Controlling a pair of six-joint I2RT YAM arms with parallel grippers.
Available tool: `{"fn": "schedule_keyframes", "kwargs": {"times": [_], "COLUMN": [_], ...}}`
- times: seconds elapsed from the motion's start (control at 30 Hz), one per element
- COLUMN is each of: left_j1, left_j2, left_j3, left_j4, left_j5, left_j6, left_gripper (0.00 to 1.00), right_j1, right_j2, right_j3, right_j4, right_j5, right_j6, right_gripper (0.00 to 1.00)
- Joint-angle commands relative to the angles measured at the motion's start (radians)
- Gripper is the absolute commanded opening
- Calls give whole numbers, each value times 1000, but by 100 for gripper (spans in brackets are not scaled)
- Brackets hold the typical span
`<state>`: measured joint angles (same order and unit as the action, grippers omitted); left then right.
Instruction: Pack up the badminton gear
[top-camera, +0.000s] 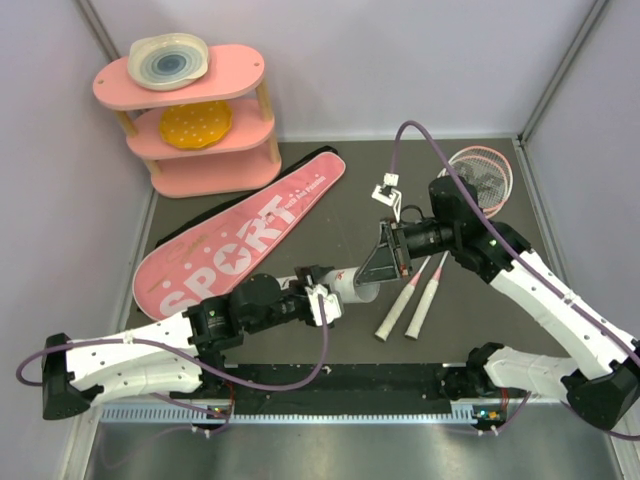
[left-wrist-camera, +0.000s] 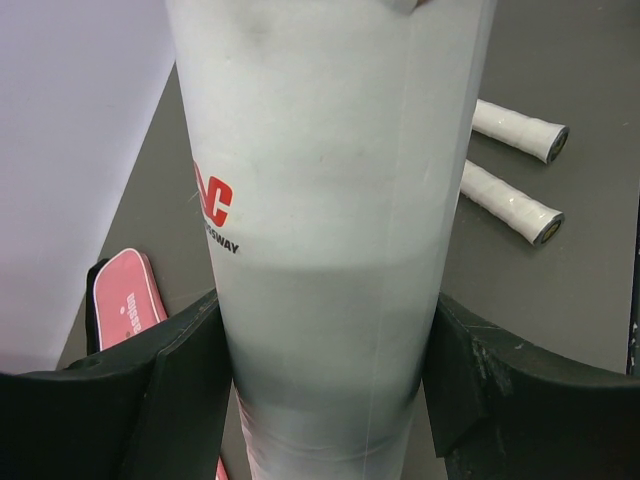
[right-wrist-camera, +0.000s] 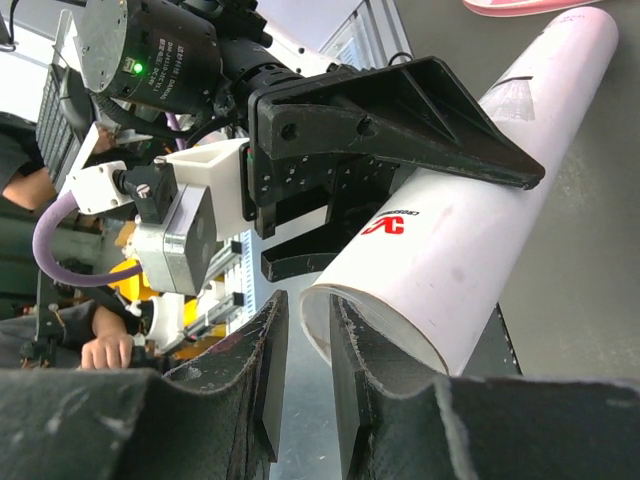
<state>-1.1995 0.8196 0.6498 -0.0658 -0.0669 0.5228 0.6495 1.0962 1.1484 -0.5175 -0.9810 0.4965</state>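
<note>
Firmly clamps tube (right-wrist-camera: 470, 230) in left gripper (left-wrist-camera: 328, 390), poises right gripper (right-wrist-camera: 305, 350), narrowly parted and empty, at its open end.

Left arm (top-camera: 140, 360) is held up off the table and bent sharply at the elbow, forearm near level, ending in the left gripper (top-camera: 335, 292). We note its jaws spread wide, with one of the fingers (left-wrist-camera: 180, 380) pressed against each side of the white tube (top-camera: 352, 285). Right arm (top-camera: 540, 290) is bent at the elbow, its wrist aimed at the left gripper. Right gripper (right-wrist-camera: 305, 320) sits just ahead of the left one's fingertips, facing it. Its fingers (right-wrist-camera: 265, 380) stand a narrow slit apart.
</note>
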Motion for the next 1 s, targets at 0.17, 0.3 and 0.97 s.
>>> {"fn": "schedule_keyframes", "kwargs": {"times": [0.17,0.3,0.97], "left_j1": [-32,-35,-37], "left_j2": [-68,-71,-39], "left_j3": [5,1,17], "left_j4": [213,218,282], "left_j5": [96,107,-247], "left_j6": [6,6,-40], "left_gripper": [14,14,15], "right_j1": [-19,-17,-13], "right_j2": [50,77,-306], "right_j3": [-47,-88,-144], "right_j4": [80,171,85], "right_j5": [36,-13,599], "right_j6": [-52,-9,-52], "right_gripper": [24,24,81]}}
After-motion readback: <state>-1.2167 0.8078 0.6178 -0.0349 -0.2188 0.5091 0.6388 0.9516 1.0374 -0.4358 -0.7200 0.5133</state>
